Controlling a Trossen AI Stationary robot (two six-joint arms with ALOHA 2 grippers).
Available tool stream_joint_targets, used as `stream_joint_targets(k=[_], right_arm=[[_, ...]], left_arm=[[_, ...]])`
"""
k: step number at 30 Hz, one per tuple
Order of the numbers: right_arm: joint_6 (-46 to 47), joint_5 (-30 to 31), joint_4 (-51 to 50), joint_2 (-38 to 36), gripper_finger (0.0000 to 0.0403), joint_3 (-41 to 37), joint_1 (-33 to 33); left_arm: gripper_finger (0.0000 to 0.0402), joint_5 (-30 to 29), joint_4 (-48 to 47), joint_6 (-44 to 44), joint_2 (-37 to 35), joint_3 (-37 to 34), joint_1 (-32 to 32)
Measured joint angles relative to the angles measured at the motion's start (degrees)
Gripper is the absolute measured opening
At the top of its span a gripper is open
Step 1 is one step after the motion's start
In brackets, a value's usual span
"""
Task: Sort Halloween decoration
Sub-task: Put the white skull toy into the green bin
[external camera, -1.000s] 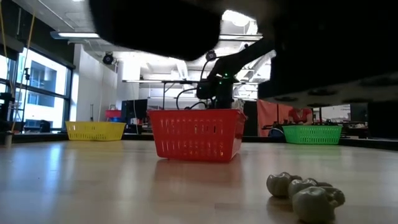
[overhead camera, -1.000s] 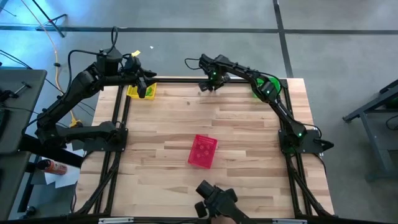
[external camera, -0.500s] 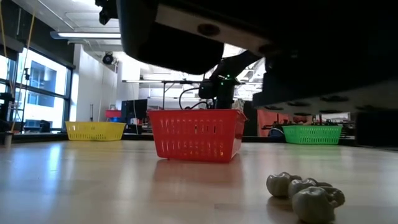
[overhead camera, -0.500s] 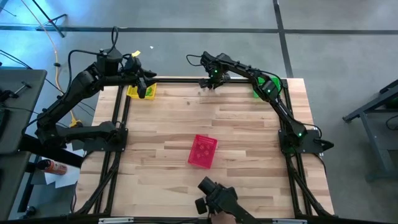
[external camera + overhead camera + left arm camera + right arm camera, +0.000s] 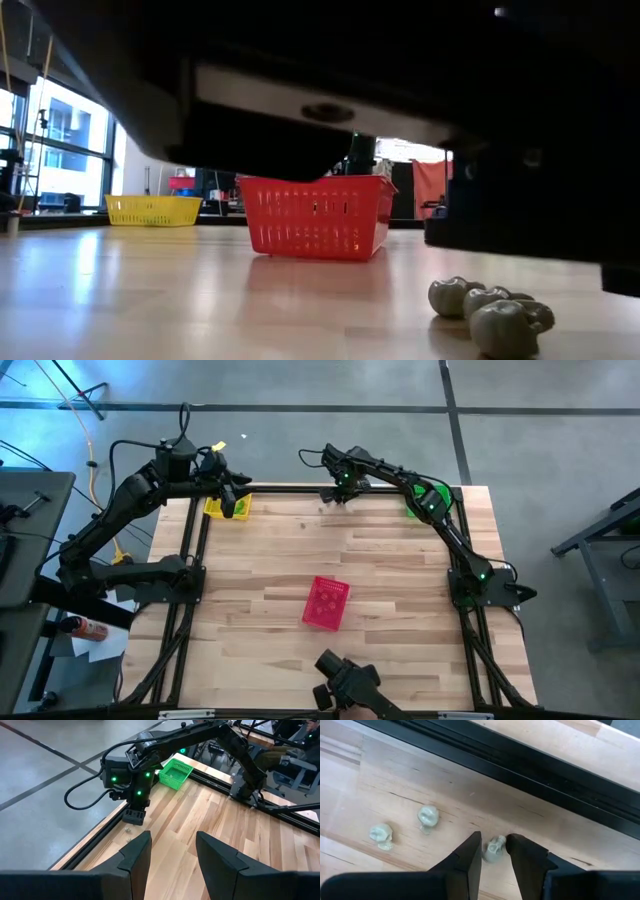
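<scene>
Three tiny pale green skull trinkets lie on the wood by the table's far edge. My right gripper points down there, one finger on each side of one skull. The other two skulls lie apart beside it. My left gripper hangs open and empty above the yellow basket at the far left corner. More pale green trinkets rest on the table close to the low camera. My right gripper comes from above, pointing down, with its fingertips close on two opposite sides of the skull, which lies on the table. I cannot tell whether the fingers touch it.
A red-pink mesh basket stands in the middle of the table. A green basket sits at the far right under the right arm. A black rail borders the far edge. A dark device sits at the near edge.
A dark shape close to the low camera has come down across the low view; it now hides the green basket and most of the right arm there. The black device at the table's near edge has shifted slightly.
</scene>
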Motion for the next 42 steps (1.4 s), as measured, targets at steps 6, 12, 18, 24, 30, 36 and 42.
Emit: stream_joint_targets(k=[6,12,18,24,30,36,42], right_arm=[[-2.06,0.21,0.08,0.02,0.0085,-0.07,0.05],[-3.90,0.24,-0.06,0.02,0.0035,-0.11,-0.01],[-5.44,-0.52,0.12,0.02,0.0005,-0.11,-0.38],[-8.23,-1.04,0.04,-0.49,0.0002,-0.15,-0.92],[-11.72,-0.93,-0.28,-1.67,0.0000,-0.19,-0.99],[-15.23,-0.22,-1.02,-2.99,0.0000,-0.46,-1.30],[-22.28,-2.49,-1.25,-5.68,0.0000,-0.44,-1.36]], left_arm=[[0.0147,0.01,-0.02,-0.45,0.00,0.00,0.00],[0.0147,-0.02,-0.02,-0.46,0.00,0.00,0.01],[0.0147,-0.02,-0.02,-0.48,0.00,0.00,0.00],[0.0147,-0.02,0.00,-0.47,0.00,0.00,0.02],[0.0147,-0.79,0.02,-0.48,0.00,0.00,0.01],[0.0147,-2.79,0.02,-0.48,0.00,0.00,0.00],[0.0147,-2.79,0.02,-0.48,0.00,0.00,0.00]])
